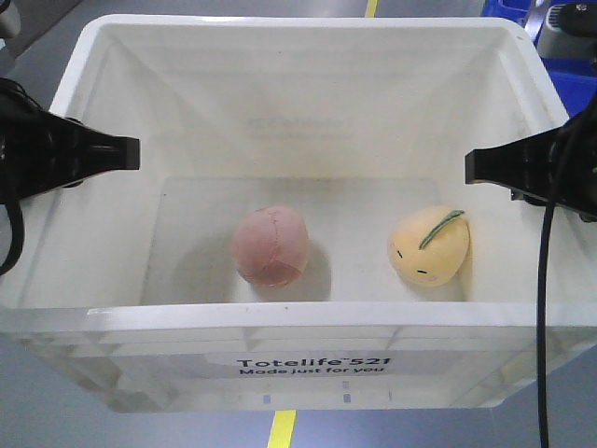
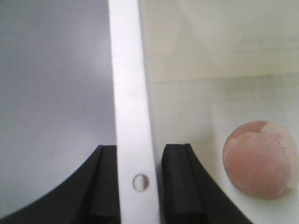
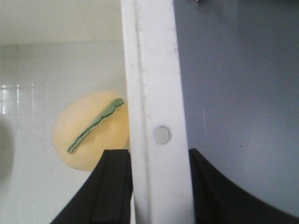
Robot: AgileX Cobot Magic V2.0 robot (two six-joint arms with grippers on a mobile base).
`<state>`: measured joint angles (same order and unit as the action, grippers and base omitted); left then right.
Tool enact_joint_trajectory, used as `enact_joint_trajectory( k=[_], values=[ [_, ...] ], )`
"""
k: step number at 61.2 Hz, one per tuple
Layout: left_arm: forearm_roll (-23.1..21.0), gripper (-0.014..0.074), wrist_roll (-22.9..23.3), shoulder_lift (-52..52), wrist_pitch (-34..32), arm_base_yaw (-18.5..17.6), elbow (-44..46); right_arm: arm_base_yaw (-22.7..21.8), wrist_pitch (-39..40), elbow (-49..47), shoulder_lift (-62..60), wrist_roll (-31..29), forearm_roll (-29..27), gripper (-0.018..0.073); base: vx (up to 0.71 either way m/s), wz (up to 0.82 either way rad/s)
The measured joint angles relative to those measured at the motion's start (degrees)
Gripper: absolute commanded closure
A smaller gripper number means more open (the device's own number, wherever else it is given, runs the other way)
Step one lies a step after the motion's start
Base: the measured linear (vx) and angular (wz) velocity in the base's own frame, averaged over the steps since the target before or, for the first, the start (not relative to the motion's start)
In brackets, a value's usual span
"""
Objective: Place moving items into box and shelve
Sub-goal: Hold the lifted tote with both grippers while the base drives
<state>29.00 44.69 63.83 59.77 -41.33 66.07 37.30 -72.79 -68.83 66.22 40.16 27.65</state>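
stripe: yellow stripe [image 1: 280, 429] on grey floor [image 1: 47, 425], runs under box's near wall. No desk in view.
box: white box [image 1: 308, 315], open top, "Totelife 521" print on its near wall.
pink ball: pink ball [image 1: 270, 245] inside box, on its bottom, a bit left of centre, nearer the near wall than the far one.
yellow fruit: yellow fruit [image 1: 429, 245] inside box, on its bottom, just beside the right wall; contact w/ wall can't tell. Well apart from the ball, green stem stripe up.
left jaws: astride box's left rim, one pad outside, one inside, closed on the rim (left wrist view).
right jaws: same on box's right rim, pads tight against both faces, i.e. clamped on it. Black cable [image 1: 544, 327] hangs past box's right side.
blue bins: blue bins [image 1: 569, 75] beyond box's far-right corner, not involved.
progress: packing looks done, both items in box, nothing loose outside it. Both-side grip is on.
left to do: lift/carry + shelve. No shelf in view. Can't tell if box is already off the floor.
watch: rim-only grip, so keep both sides level or the toys roll & the box tips.
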Motion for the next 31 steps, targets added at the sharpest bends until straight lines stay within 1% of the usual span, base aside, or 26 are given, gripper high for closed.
enact_joint_trajectory(
  k=[31],
  values=[
    [-0.07,0.0446,0.0,0.0,0.0,0.0,0.0,0.0,-0.25,0.0,0.0,0.06,-0.06,0.0407,0.4,0.02]
  ],
)
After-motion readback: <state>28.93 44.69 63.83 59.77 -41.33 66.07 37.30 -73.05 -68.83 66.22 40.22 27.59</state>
